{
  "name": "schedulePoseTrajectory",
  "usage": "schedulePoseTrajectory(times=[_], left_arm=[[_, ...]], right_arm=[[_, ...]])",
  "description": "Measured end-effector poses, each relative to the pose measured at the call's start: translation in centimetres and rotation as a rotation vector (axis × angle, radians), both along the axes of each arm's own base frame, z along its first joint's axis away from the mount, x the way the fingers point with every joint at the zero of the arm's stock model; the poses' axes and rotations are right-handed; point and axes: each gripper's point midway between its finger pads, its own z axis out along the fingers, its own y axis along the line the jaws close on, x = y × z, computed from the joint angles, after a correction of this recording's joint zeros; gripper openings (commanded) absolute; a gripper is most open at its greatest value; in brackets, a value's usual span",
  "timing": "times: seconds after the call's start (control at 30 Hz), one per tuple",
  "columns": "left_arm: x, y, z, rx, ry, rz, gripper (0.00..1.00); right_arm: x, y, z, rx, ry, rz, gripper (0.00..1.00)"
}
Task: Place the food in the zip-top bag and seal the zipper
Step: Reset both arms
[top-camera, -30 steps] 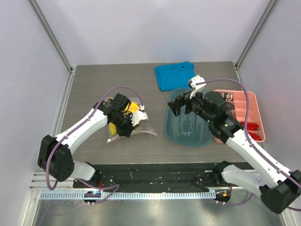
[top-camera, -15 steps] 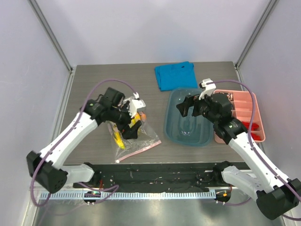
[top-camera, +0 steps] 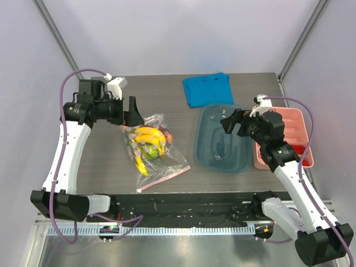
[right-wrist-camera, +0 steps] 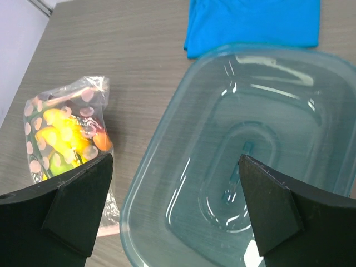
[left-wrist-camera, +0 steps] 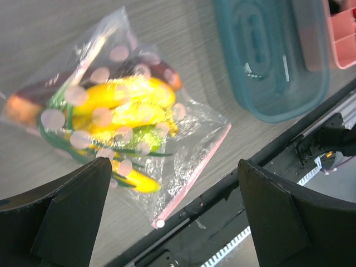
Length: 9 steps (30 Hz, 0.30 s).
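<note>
The zip-top bag (top-camera: 154, 149) lies flat on the table, left of centre, clear with pale dots. Inside it shows the food: a yellow banana bunch (top-camera: 149, 136), an orange pepper end (top-camera: 168, 136) and green pieces (left-wrist-camera: 147, 136). The pink zipper (top-camera: 167, 177) runs along the bag's near edge, with its white slider (left-wrist-camera: 160, 223) at the left end. My left gripper (top-camera: 132, 114) hovers open, back and left of the bag, holding nothing and clear of it. My right gripper (top-camera: 229, 125) hangs open and empty over the teal tub (top-camera: 198, 150).
A blue folded cloth (top-camera: 207, 89) lies at the back centre. A pink divided tray (top-camera: 305, 139) with small dark and red pieces sits right of the tub. A black rail (top-camera: 183, 203) runs along the table's near edge, close to the zipper.
The left gripper opened, let go of the bag and pulled up and back to the left. The bag now lies spread flat. The right arm drew back to the right.
</note>
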Motion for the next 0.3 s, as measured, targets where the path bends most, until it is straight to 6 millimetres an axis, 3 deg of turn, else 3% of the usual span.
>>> schedulePoseTrajectory(times=[0.23, 0.3], left_arm=[[0.2, 2.1, -7.1, 0.023, 0.231, 0.143, 1.0], [-0.1, 2.4, -8.3, 0.032, 0.265, 0.162, 1.0]], right_arm=[[-0.6, -0.5, -2.4, 0.014, 0.087, -0.016, 1.0], [-0.7, -0.6, -2.8, 0.012, 0.103, -0.015, 1.0]])
